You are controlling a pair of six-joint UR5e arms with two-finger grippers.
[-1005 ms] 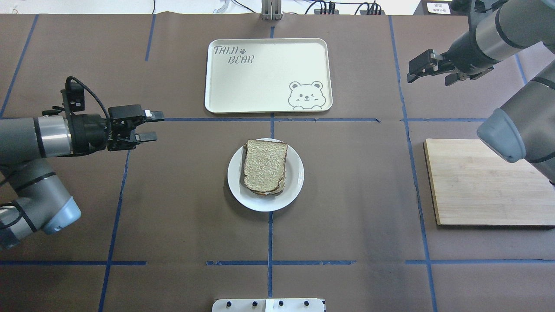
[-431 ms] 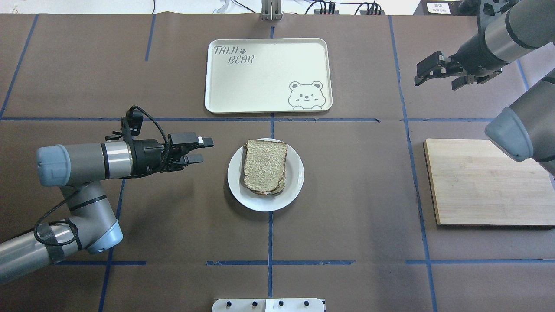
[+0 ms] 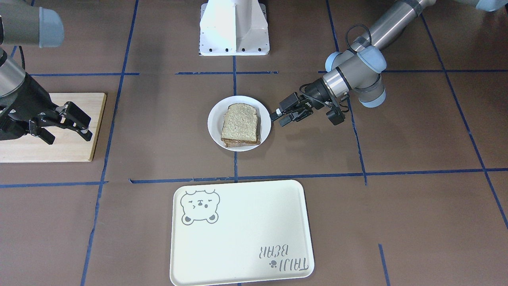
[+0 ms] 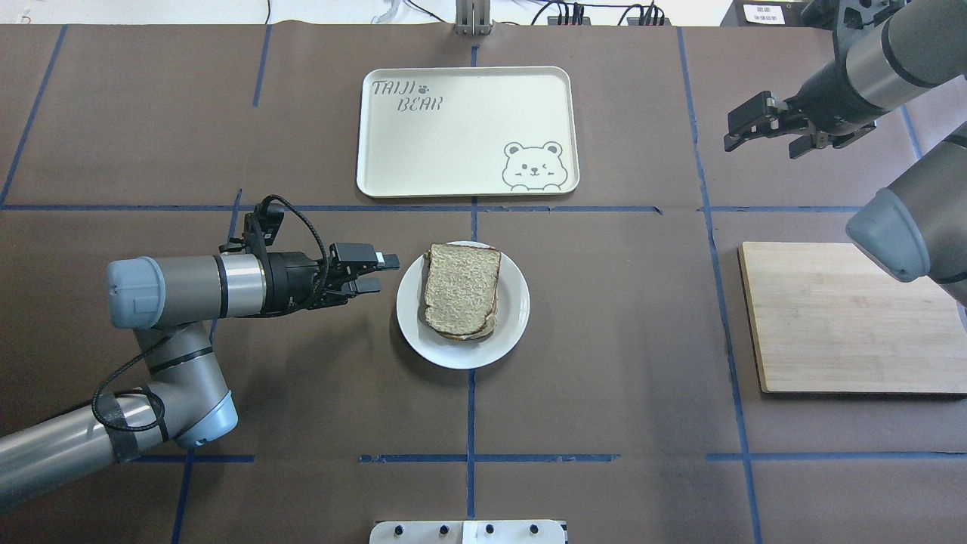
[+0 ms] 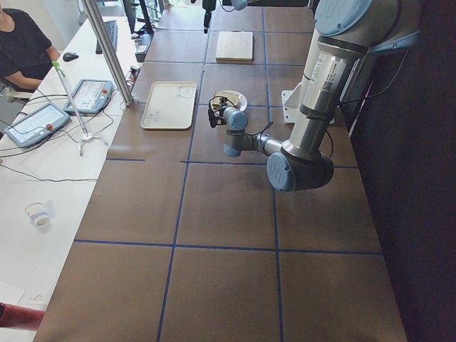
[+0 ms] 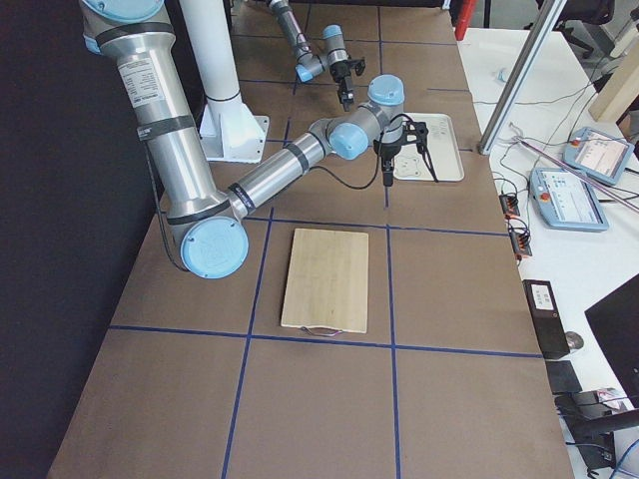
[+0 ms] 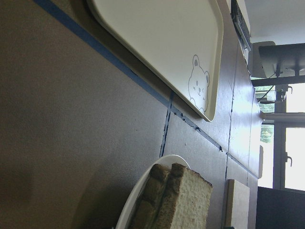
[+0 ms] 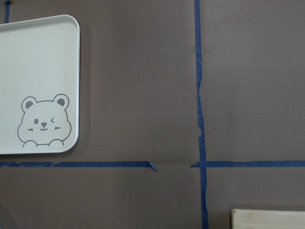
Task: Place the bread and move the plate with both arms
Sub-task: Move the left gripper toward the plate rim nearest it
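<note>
The bread [image 4: 461, 291] lies on top of another slice on the white plate [image 4: 514, 321] at the table's middle. It also shows in the front view [image 3: 240, 123] and the left wrist view [image 7: 186, 200]. My left gripper [image 4: 389, 273] is open and empty, low, just left of the plate's rim and apart from it. In the front view, that gripper [image 3: 276, 120] is right beside the plate [image 3: 214, 119]. My right gripper [image 4: 759, 143] is open and empty, raised over the far right of the table, far from the plate.
A cream tray with a bear drawing [image 4: 468, 132] lies beyond the plate. A wooden cutting board [image 4: 846, 317] lies at the right, below my right arm. Blue tape lines cross the brown table. The robot's white base [image 3: 234, 28] stands at the near edge.
My left arm has swung right and lowered, bringing its open gripper from the far left up beside the plate. My right gripper has drawn back slightly to the right.
</note>
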